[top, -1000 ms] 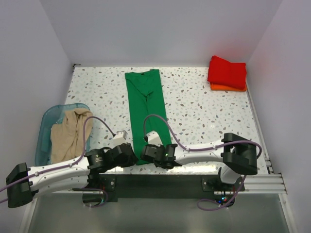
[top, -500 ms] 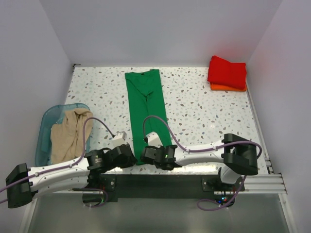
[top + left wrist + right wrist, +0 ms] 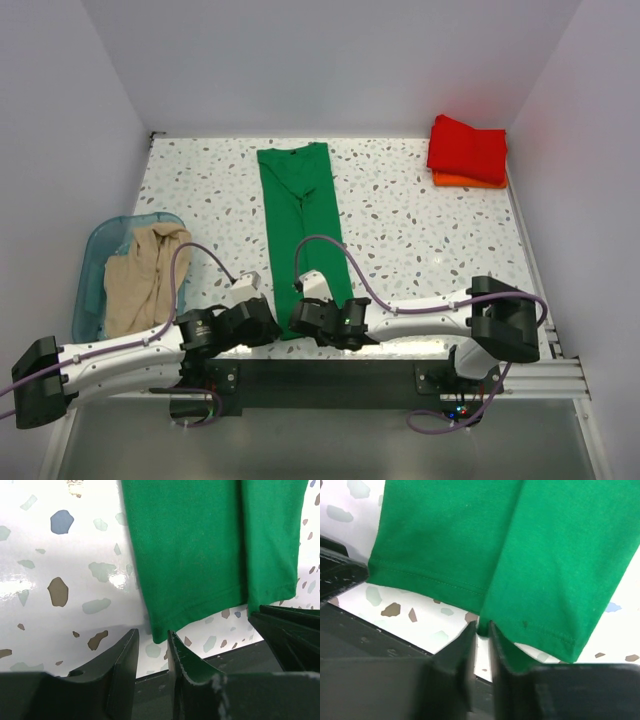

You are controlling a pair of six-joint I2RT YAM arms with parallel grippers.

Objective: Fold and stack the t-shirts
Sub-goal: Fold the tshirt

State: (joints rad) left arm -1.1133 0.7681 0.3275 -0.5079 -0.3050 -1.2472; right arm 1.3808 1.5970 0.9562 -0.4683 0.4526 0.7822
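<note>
A green shirt (image 3: 300, 215), folded into a long strip, lies on the table (image 3: 430, 240), hem at the near edge. The left gripper (image 3: 153, 639) stands slightly open at the hem's left corner; the right gripper (image 3: 481, 628) has its jaws nearly meeting at the hem, grip unclear. A beige shirt (image 3: 140, 280) lies in the teal bin (image 3: 95, 250) at left; a red shirt (image 3: 468, 148) tops an orange shirt (image 3: 470, 181), far right.
</note>
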